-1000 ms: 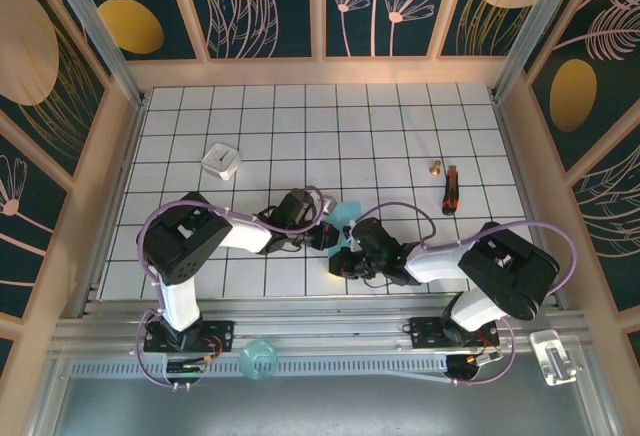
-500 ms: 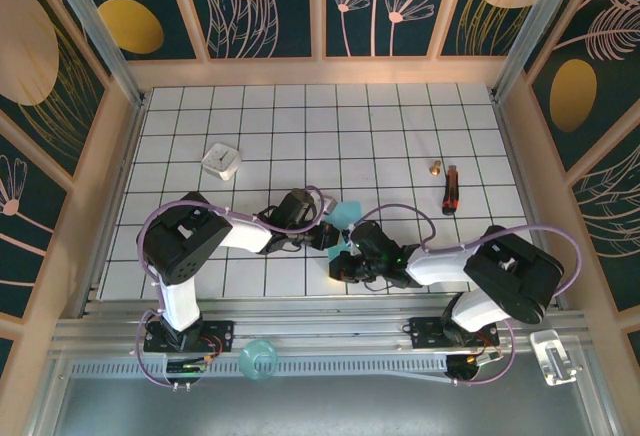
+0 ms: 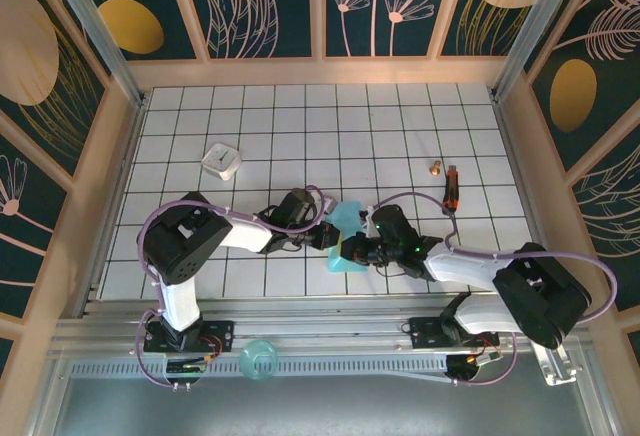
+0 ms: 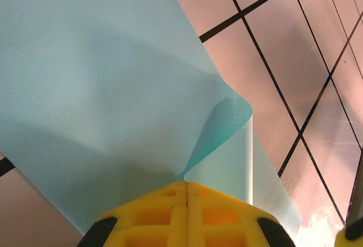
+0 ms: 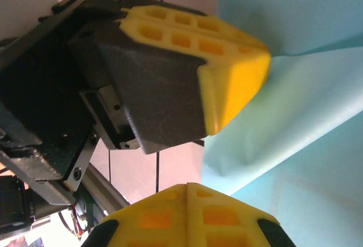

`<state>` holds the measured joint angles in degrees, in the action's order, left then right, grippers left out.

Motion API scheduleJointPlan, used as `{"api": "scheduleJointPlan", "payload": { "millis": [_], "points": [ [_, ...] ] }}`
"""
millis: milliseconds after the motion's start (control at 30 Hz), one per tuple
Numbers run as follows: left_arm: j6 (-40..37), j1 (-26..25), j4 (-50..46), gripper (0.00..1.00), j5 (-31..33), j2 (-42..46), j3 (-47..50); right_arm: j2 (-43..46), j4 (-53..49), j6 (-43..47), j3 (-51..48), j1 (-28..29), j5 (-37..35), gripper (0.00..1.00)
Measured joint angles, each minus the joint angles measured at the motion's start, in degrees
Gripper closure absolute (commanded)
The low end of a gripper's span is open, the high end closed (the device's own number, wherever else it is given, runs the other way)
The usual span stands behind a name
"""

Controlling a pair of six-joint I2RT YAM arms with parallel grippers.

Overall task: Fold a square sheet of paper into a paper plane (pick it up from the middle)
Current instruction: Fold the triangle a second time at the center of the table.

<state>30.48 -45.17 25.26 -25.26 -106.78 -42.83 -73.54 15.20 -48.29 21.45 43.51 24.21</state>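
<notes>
Square sheet of paper [image 3: 349, 220]: light blue, lifted and curled between my two grippers, which meet at the near middle of the gridded table [image 3: 400, 116].
Left gripper [image 4: 186, 186]: my yellow fingertips are pressed fully together, pinching the sheet where a fold runs into their seam.
Paper at my left gripper: it fans out ahead of the tips in a broad smooth sweep to the left. To the right it rolls over in a rounded curl, and a lower flap reaches down toward the tiles.
Right gripper [image 5: 186, 188]: the tips are closed tight against each other, with no gap between them.
Paper at my right gripper: a corner of the sheet comes down just beside the tips on their right. I cannot tell whether any of it is caught between them.
Grippers together: from my right wrist, one left finger sits just ahead of my own tips, its yellow pad against the sheet.
White square block [image 3: 221, 161]: well away from my left gripper, far and to the left.
Red-and-black tool [image 3: 450, 188]: beyond my right gripper, to the right, clear of the paper.
</notes>
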Motion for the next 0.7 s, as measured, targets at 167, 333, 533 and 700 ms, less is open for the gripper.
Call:
{"api": "scheduleJointPlan", "payload": {
  "millis": [167,333,533,700],
  "points": [
    [0.0,0.0,0.0,1.0,0.0,0.0,0.0,-3.5,1.4,0.2,0.2,-0.2,0.8,1.0],
    [0.0,0.0,0.0,1.0,0.0,0.0,0.0,-8.3,3.1,0.2,1.9,0.3,1.4,1.0],
    [0.0,0.0,0.0,1.0,0.0,-0.1,0.0,-11.2,5.0,0.4,2.7,0.7,1.4,1.0],
    [-0.2,0.0,0.0,1.0,0.0,0.0,-0.1,-13.2,4.7,0.6,2.7,0.3,1.1,1.0]
  ]
}}
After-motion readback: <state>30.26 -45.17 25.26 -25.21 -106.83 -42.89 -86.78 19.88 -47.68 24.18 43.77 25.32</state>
